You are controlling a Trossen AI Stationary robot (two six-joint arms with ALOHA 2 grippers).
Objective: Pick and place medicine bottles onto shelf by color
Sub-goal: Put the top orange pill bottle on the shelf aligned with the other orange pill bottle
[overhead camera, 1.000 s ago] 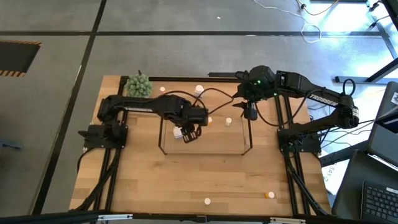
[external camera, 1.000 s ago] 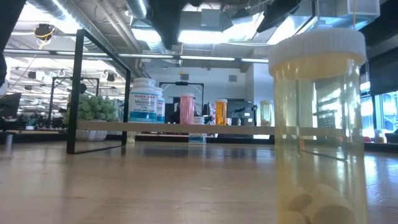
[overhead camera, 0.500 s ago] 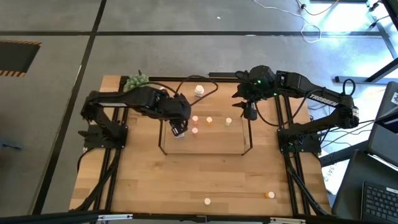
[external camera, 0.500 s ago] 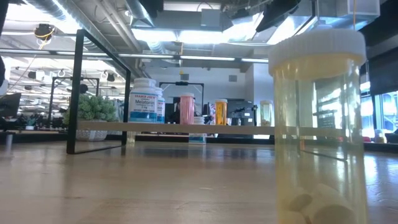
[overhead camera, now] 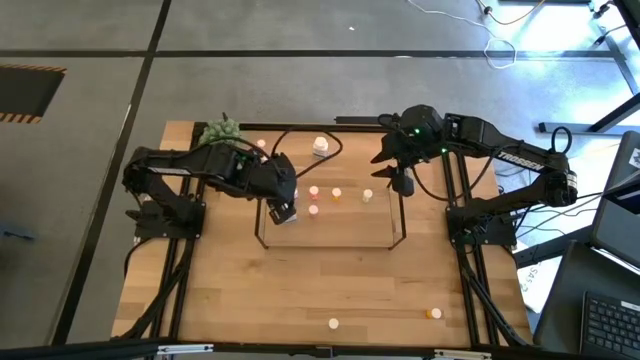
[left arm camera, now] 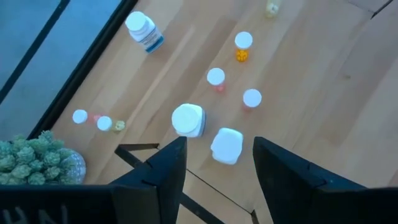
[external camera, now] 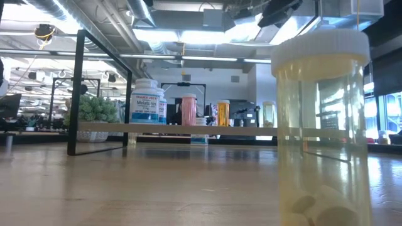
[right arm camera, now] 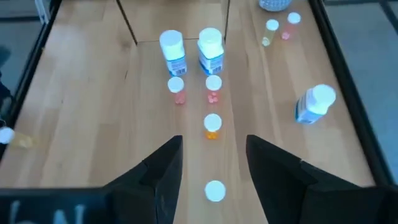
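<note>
Shelf (overhead camera: pixel 330 243): black wire frame, wood base, mid-table between the arms. On it, at the left end, two white bottles (right arm camera: pixel 172 50) side by side, upright. Just beside them two pink bottles (right arm camera: pixel 176 89); further along the same row an orange bottle (right arm camera: pixel 212 126), then a cream bottle (right arm camera: pixel 215 191) nearest the right end. All upright, apart from each other.

Off the shelf: a third white bottle (overhead camera: pixel 320 147) standing upright behind the shelf, on the table (overhead camera: pixel 250 300). Two small bottles (left arm camera: pixel 91 119) near the plant (overhead camera: pixel 221 132) at the far left corner. Two more at the near edge, one cream (overhead camera: pixel 333 324), one orange (overhead camera: pixel 433 313), well apart. A yellow bottle (external camera: pixel 320 125) stands close to the low camera, pills in its bottom.

Left gripper (overhead camera: pixel 283 212) above the shelf's left end, over the white bottles; fingers parted, holding nothing. Right gripper (overhead camera: pixel 402 184) above the shelf's right end; fingers parted, empty.
</note>
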